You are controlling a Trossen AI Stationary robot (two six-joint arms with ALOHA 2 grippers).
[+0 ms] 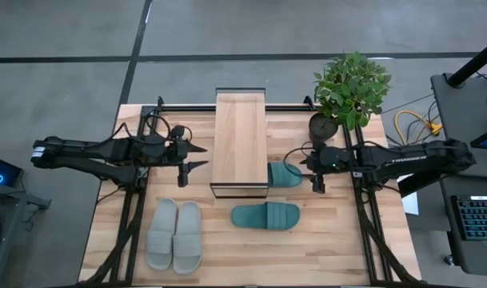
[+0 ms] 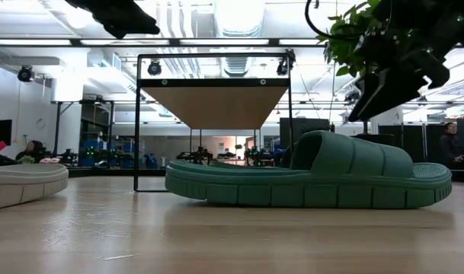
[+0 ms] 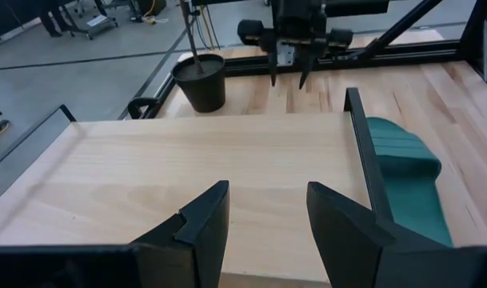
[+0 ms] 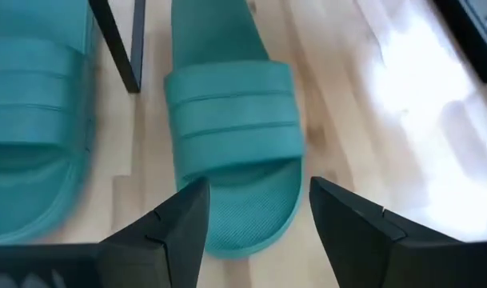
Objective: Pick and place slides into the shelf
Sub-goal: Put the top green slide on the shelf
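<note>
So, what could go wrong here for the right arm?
The open right gripper hovers over a teal slide half under the shelf; lifting straight up could catch the strap on the shelf's black wire frame. The plant pot stands close behind that arm and could be knocked. The left gripper, open, waits beside the shelf.

Shelf (image 1: 241, 140) mid-table; teal slides (image 1: 265, 214) right, one partly under; grey pair (image 1: 174, 234) front-left.

The pale butcher-block wooden counter (image 1: 307, 248) has a smooth, faintly shiny finish with visible grain strips. The shelf's light wood plank top (image 1: 241, 136) looks smooth and matt, framed by thin black metal wire. The teal-green ribbed slides (image 1: 265, 215) appear soft, matt, rubbery foam; the light grey slides (image 1: 174, 235) look alike.
</note>
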